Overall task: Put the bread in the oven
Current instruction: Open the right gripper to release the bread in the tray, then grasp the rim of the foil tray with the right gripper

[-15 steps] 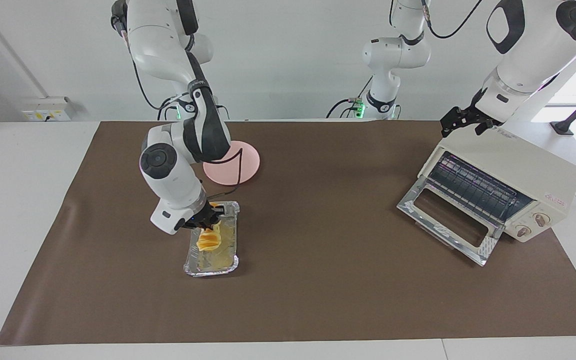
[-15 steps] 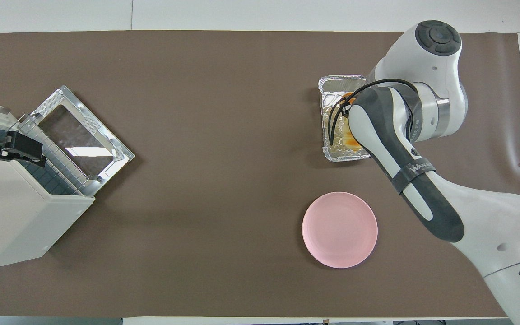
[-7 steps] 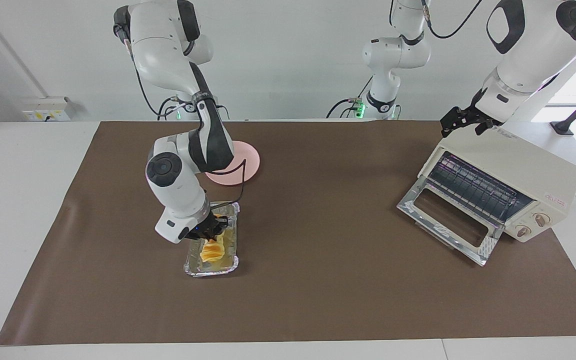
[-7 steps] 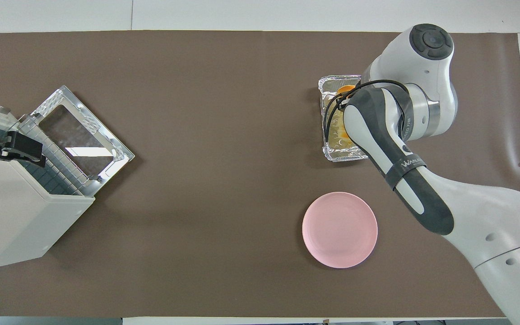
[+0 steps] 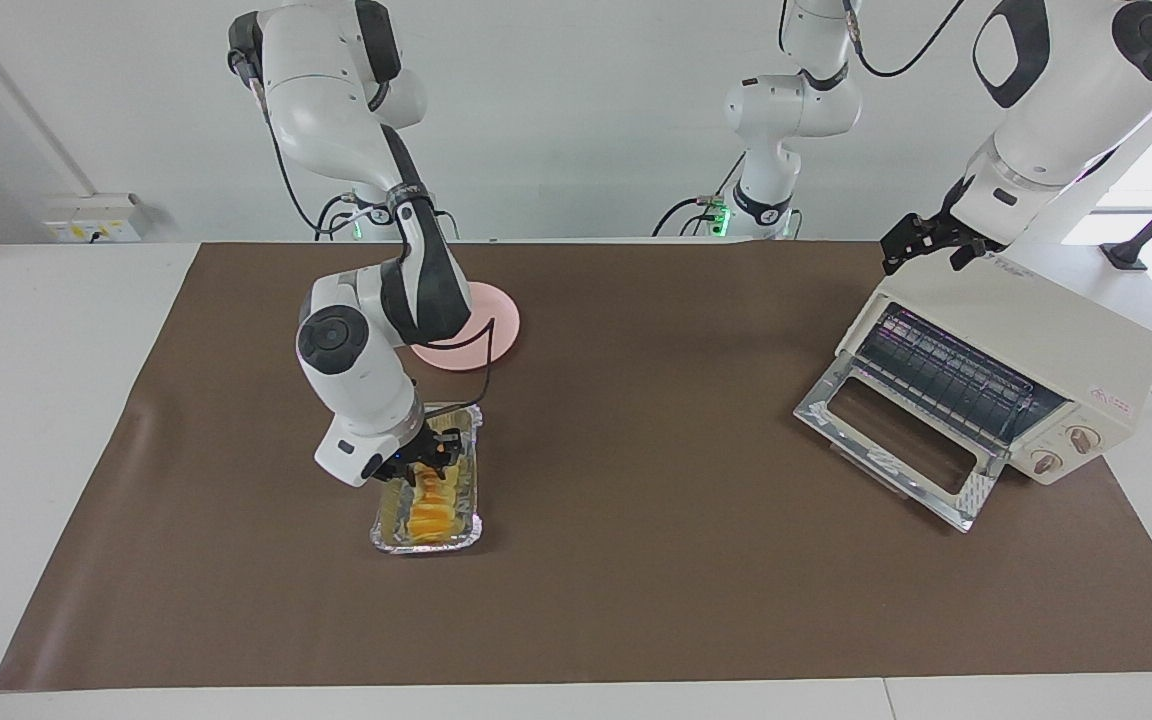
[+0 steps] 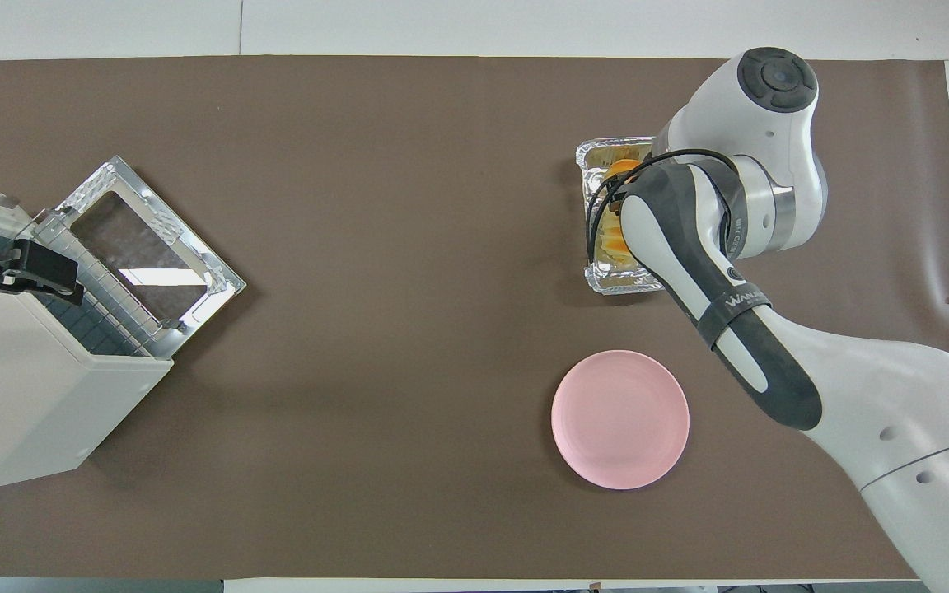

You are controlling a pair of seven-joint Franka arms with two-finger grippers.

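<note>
The bread [image 5: 428, 512] is lying flat in the foil tray [image 5: 383, 522], long way along it, toward the right arm's end of the bench [image 5: 36, 400]. The right gripper [image 5: 431, 462] is down around the middle of the tray, sitting over the middle of the loaf. Honestly can't tell whether its jaws are gripping the bread or have let go of it (the wrist blocks most of it from above, and from the facing camera it's just a dark clump at the loaf).

From overhead only a bit of bread [image 6: 613, 239] peeks out beside the forearm, with the tray's rim [image 6: 606, 284] showing around it.

The pink plate [image 5: 491, 330] sits on the brown mat [image 5: 636, 600], nearer the robots than the tray and close to it, not touching.

The oven [image 5: 1026, 350] is well apart from all that, at the left arm's end of the bench, turned at an angle. Its glass door [image 5: 896, 440] is dropped fully open and lying out flat in front, and the wire rack [image 5: 956, 380] is visible inside. Two knobs [image 5: 1064, 450] are on the front panel.

The left gripper [image 5: 931, 243] waits over the top edge of the oven, around the middle of its front, jaws spread wide with nothing in them. Overhead shows it too [image 6: 9, 272], over the oven's top.
</note>
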